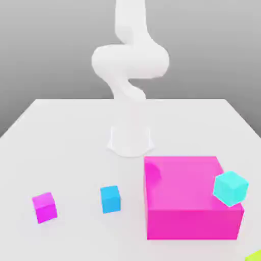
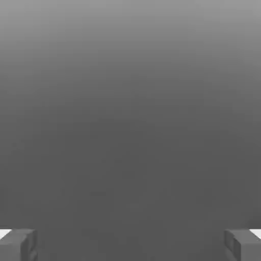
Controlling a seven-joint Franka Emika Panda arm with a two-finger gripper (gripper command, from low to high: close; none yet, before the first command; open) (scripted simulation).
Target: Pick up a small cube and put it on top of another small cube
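Grey backdrop behind, the white arm (image 1: 130, 61) rises upright, fingers (image 2: 23, 244) wide apart.

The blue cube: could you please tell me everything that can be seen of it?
The blue cube is small, plain and smooth-looking, with a brighter top and a darker side. It sits upright on the pale surface, turned slightly, between the magenta-purple cube and the large pink block, touching neither.

Smooth white arm (image 1: 130, 61), rounded joints, apparently a flared base (image 1: 130, 142).
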